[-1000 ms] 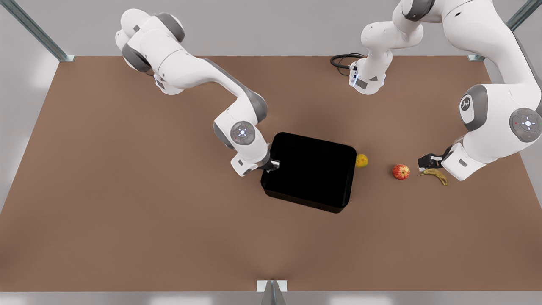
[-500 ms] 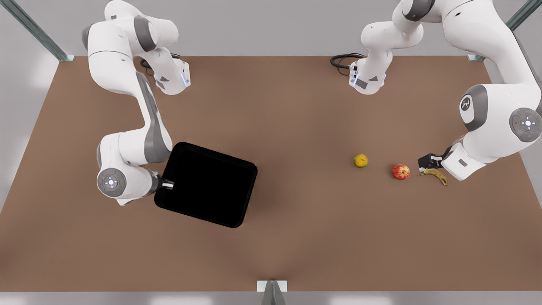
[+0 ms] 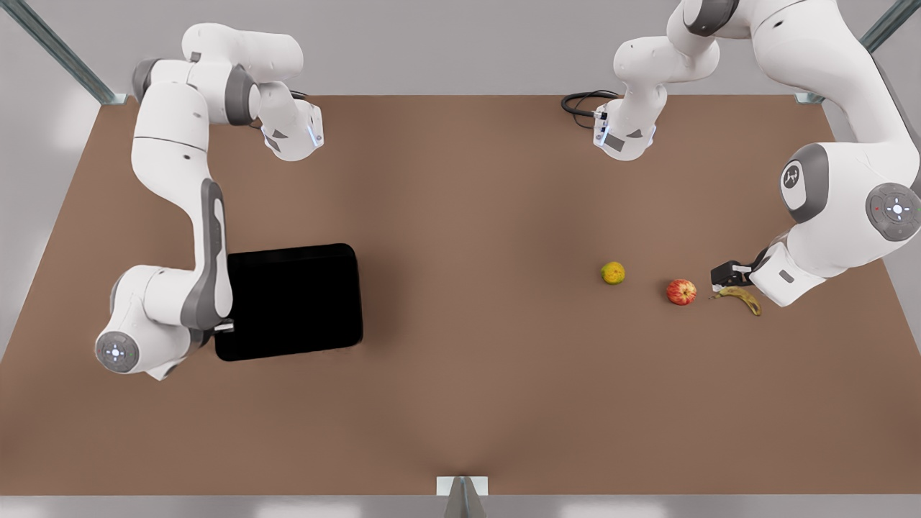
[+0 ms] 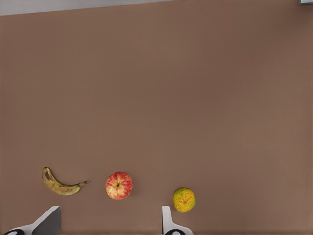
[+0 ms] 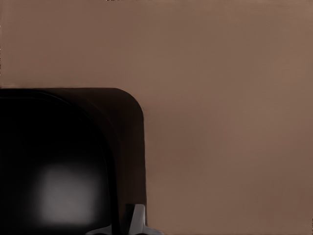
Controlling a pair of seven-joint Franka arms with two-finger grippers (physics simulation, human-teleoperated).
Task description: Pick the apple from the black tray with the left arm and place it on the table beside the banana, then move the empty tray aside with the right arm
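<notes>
Tray [image 3: 291, 302] shifted further toward the front view's left since half a second ago, now squared up and empty. Right gripper [image 3: 224, 327] clamped on tray's near rim, one finger [image 5: 137, 220] visible over the wall. Left gripper [image 3: 727, 275] held with fingers [image 4: 168, 223] spread wide apart, nothing held, just beside banana [image 3: 741, 297]. Apple [image 3: 681, 291] on table [image 3: 468, 403], close to banana; yellow-green fruit [image 3: 612, 273] beyond apple. No legible markings.

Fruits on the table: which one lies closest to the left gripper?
The banana, curved, yellow and brown-blotched, lies right beside the left gripper. The red apple sits farther off, and the yellow-green round fruit farthest.
</notes>
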